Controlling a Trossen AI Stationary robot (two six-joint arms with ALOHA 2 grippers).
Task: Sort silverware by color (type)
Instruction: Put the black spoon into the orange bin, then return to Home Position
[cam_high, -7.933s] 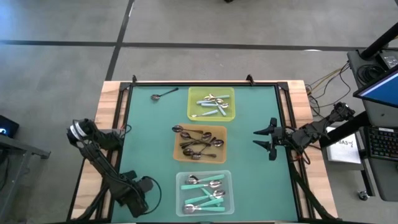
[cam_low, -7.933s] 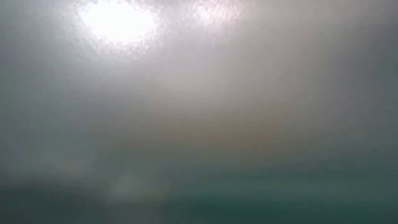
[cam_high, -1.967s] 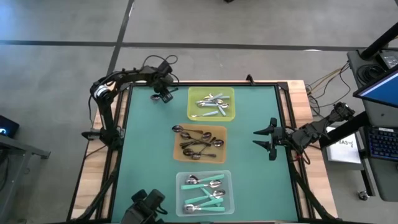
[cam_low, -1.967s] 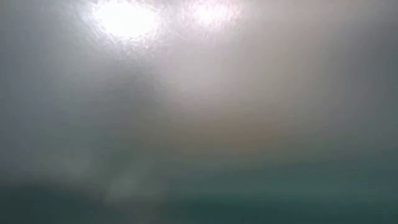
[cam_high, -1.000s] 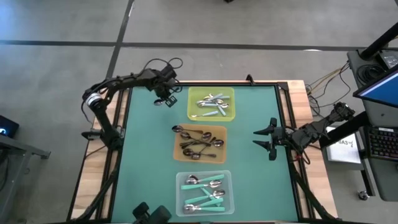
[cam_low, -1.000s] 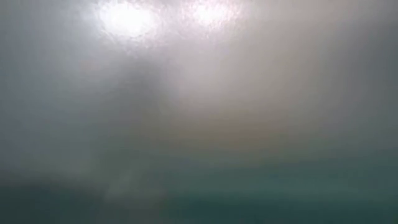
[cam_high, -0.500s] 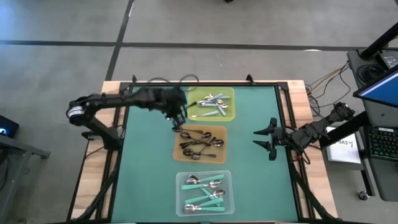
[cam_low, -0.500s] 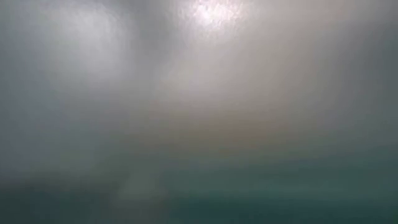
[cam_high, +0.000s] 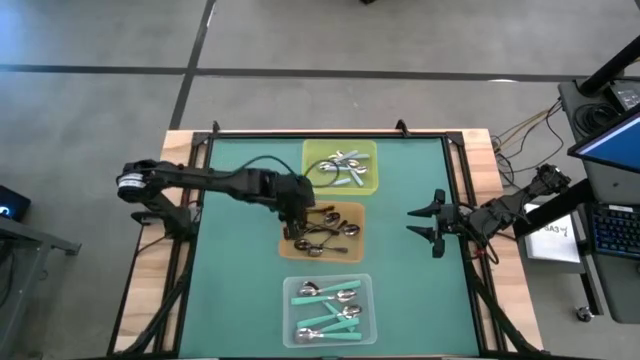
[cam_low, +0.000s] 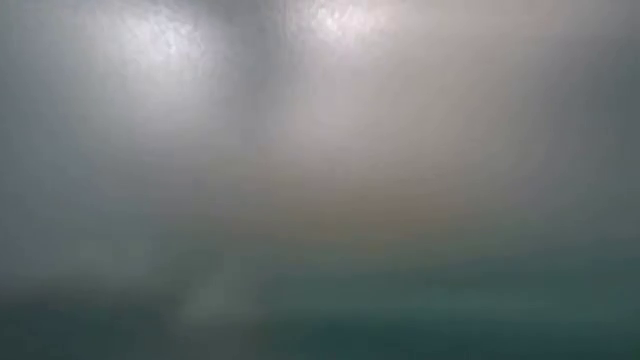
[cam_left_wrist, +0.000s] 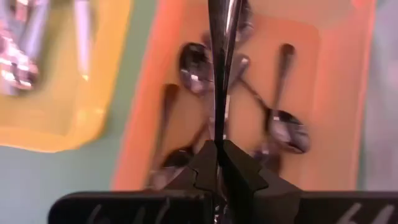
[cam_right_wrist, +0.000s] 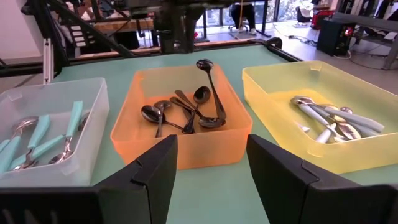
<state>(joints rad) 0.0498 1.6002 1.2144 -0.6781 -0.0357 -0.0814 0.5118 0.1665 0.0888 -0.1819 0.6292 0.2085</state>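
Observation:
My left gripper hangs over the left part of the orange tray and is shut on a dark spoon. Dark spoons lie in that tray; one leans on its left wall, bowl up. The yellow tray holds silver and teal-handled spoons. The clear tray holds teal-handled spoons. My right gripper waits open near the table's right edge, level with the orange tray. The low view shows only haze. My left gripper pinches the thin dark spoon's handle between its two shut fingers, coming from above and pointing down. The spoon runs on along the fingers, over the orange tray. Whether its free end touches the spoons below, I cannot tell.
The three trays stand in a row down the table's middle: yellow far, orange in the centre, clear near. Bare green mat lies to their left and right. A black rail frames the table. Cables and a desk stand beyond the right edge.
My left gripper has travelled from the table's far-left corner, where the dark spoon lay, toward the right and the near edge, and now stands over the orange tray. The spoon has left the mat and gone with it. My right arm has kept still.

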